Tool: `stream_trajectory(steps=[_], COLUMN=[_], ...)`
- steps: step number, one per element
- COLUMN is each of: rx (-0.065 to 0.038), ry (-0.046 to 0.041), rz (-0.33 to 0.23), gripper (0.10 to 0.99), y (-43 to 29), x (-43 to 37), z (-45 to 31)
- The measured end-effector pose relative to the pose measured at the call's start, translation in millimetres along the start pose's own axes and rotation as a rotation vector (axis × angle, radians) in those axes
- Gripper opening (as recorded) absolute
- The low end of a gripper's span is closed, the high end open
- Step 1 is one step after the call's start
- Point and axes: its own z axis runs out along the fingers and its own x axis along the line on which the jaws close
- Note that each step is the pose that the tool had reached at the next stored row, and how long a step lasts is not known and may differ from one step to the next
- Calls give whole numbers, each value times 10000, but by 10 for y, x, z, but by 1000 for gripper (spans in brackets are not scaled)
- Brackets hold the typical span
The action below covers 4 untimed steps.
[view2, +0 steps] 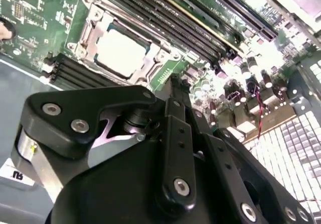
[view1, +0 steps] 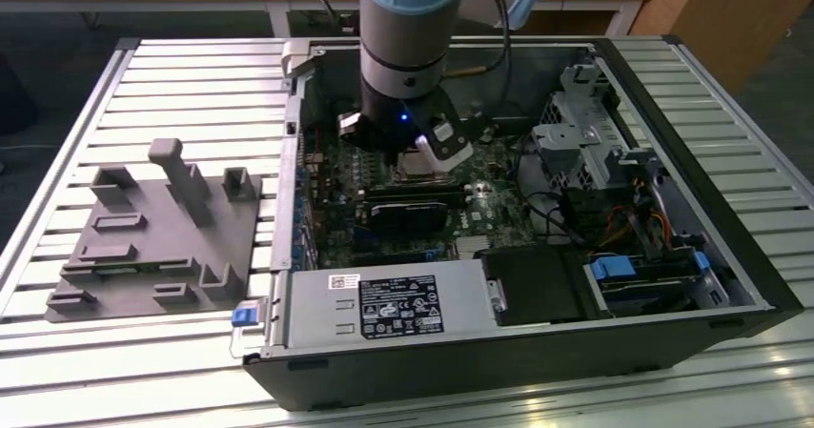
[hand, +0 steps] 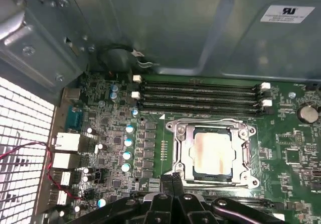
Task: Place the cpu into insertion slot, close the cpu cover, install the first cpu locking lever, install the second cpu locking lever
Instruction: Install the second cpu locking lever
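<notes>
The cpu (hand: 213,151) (view2: 120,53), a dull grey square, lies flat in the insertion slot (hand: 235,154) on the green motherboard. The silver cpu cover (hand: 181,151) (view2: 88,25) lies down around it, and the chip shows through its window. My gripper (hand: 173,178) (view2: 173,86) hangs just beside the socket's edge, a little above the board. Its black fingers are shut together with nothing between them. In the exterior view the arm (view1: 404,56) reaches down into the open computer case and hides most of the socket. The locking levers lie down along the sides of the socket.
Long black memory slots (hand: 200,96) run beside the socket, with the grey case wall (hand: 165,28) behind them. Rear ports (hand: 65,143) and capacitors crowd one side. A black card (view1: 407,209), power supply (view1: 388,304) and drive bays (view1: 636,275) fill the case. A grey fixture (view1: 152,228) sits outside.
</notes>
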Motion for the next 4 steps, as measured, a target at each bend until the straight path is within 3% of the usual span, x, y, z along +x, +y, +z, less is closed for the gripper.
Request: stream_trajectory(steps=[4], rx=[0], ry=[1], rz=[0], gripper=[106], y=[0], x=[0], z=[0])
